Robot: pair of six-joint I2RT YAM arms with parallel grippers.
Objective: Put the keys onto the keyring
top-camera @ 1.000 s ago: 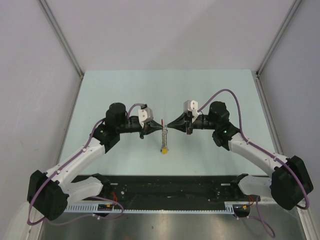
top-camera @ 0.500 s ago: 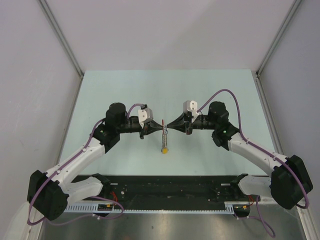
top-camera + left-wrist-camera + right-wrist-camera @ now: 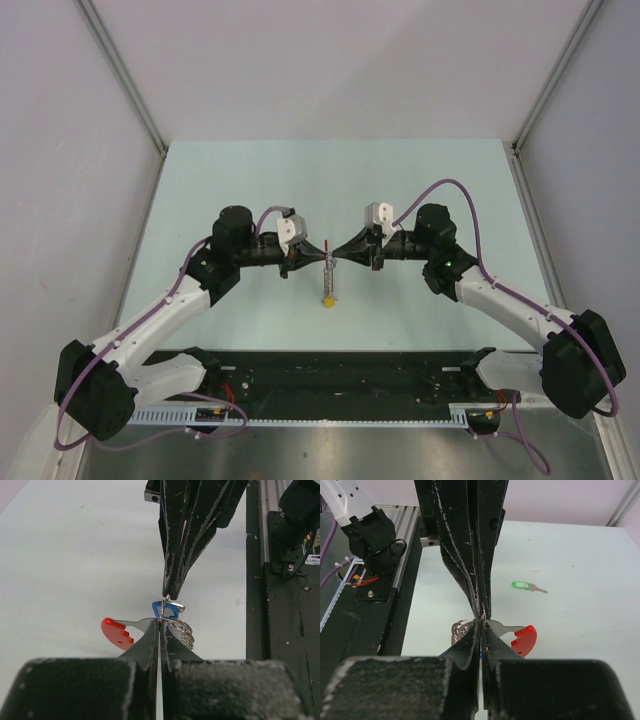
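Observation:
Above the table's middle my left gripper [image 3: 322, 252] and right gripper [image 3: 338, 253] meet tip to tip, both shut. Between them hangs the keyring [image 3: 328, 275], its yellow-capped keys lowest. In the left wrist view my left gripper [image 3: 161, 623] pinches the keyring where the curved red piece [image 3: 117, 632] and the silver rings [image 3: 183, 630] join. The blue key [image 3: 165, 609] sits just beyond, with the right fingers [image 3: 175, 555] closed on a silver ring. The right wrist view shows my right gripper [image 3: 482, 623], the red piece [image 3: 525, 640] and the green key [image 3: 521, 585] lying loose on the table.
The pale green table [image 3: 430, 180] is walled by grey panels on both sides and at the back. A black rail with cables [image 3: 340, 375] runs along the near edge by the arm bases.

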